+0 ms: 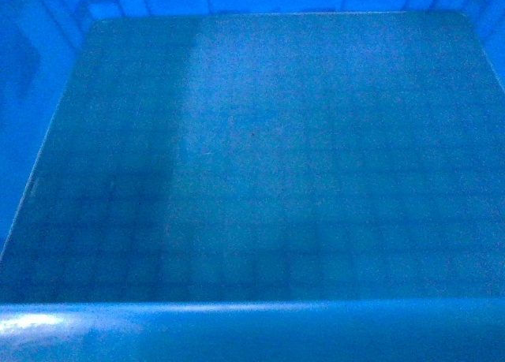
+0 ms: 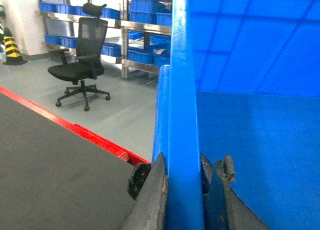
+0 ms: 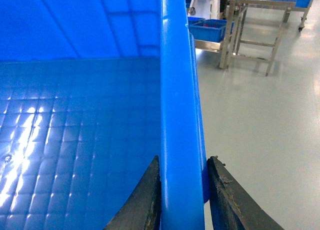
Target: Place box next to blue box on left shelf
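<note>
**Blue crate held at both side rims over a grey workshop floor**

Grey polished floor runs behind the crate in both wrist views, with metal racking at the far side.

Head view: the box [image 1: 260,165] fills the whole picture. Its floor shows a faint grid, its ribbed far wall runs along the top edge, and its thick near rim lies across the bottom. Neither gripper nor any shelf can be seen from here.

Left wrist view: the left gripper [image 2: 182,190] is clamped on the box's side rim [image 2: 182,115], one dark finger outside the wall and one inside, the rim rising straight up between them. Outside the box lies a dark grey mat [image 2: 55,165] edged by a red strip [image 2: 90,132]. Beyond the strip, well apart from the box, stands a black office chair [image 2: 82,64]. Behind the chair are metal racks [image 2: 122,29] holding small blue bins [image 2: 142,54], and a yellow-and-black cone [image 2: 12,49] sits at the far left by the wall.

Right wrist view: the right gripper [image 3: 183,190] grips the opposite side rim [image 3: 177,89] the same way, a finger pressed on each face of the wall. Light glints on the box's embossed floor. Outside the box, across the bare floor, a steel-legged bench [image 3: 260,19] stands near a low blue bin [image 3: 212,29].
</note>
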Tool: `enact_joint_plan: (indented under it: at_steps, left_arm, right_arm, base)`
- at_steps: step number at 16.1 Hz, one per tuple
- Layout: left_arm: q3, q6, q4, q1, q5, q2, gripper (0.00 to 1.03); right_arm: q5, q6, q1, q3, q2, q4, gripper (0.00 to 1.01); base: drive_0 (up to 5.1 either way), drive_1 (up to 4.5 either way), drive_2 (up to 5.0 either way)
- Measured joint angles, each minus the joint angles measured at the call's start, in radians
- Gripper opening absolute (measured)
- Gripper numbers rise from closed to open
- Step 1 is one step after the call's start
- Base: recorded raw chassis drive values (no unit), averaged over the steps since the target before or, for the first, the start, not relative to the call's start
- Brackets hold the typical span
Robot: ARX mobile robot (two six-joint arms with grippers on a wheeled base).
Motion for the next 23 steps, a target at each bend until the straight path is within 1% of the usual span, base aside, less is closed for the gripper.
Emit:
enact_joint_plan:
  at_steps: [23]
  left_arm:
    - [0.0,-0.002,0.0,0.0,0.0,0.0,0.1]
  right_arm:
    - [0.0,0.0,0.0,0.0,0.0,0.0,0.2]
  base:
    - [-1.6,-1.62,-1.6]
